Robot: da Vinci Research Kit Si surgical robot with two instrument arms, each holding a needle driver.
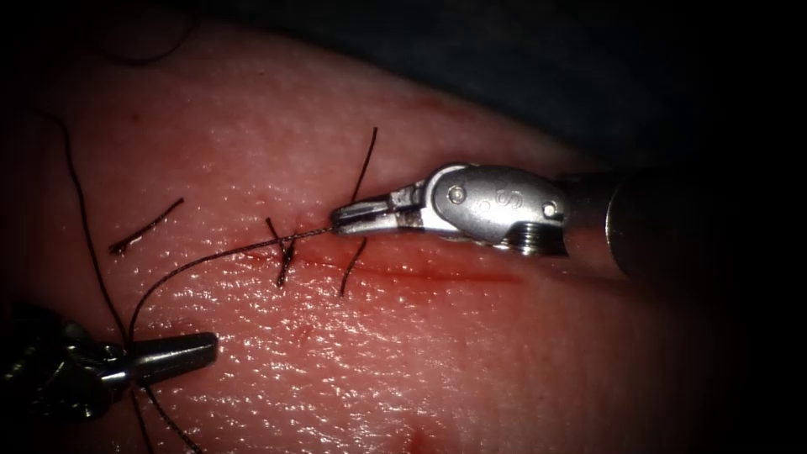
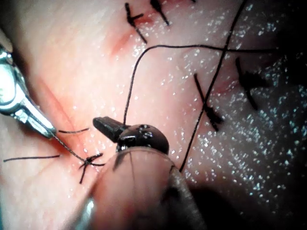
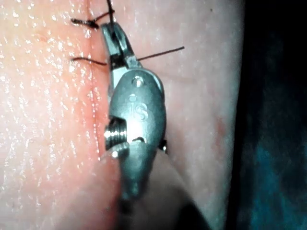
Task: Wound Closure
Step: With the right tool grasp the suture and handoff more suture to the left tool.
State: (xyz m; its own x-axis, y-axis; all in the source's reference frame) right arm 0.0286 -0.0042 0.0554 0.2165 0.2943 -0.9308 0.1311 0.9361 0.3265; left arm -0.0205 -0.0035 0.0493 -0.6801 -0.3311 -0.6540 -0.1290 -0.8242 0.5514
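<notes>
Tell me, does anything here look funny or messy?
A little: red fluid sits along the cut, and a loose thread piece lies left of it. Otherwise tidy: right tool and left tool hold the thread.

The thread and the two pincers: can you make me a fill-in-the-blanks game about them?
1. The right pincer is shut on the ____ beside the knot.
2. The left pincer is shut on the ____ too.
3. The cut runs across the ____.
4. A loose cut end of thread lies on the ____ side of the knot in the endoscope view.

Missing words: thread; thread; tissue; left
</notes>
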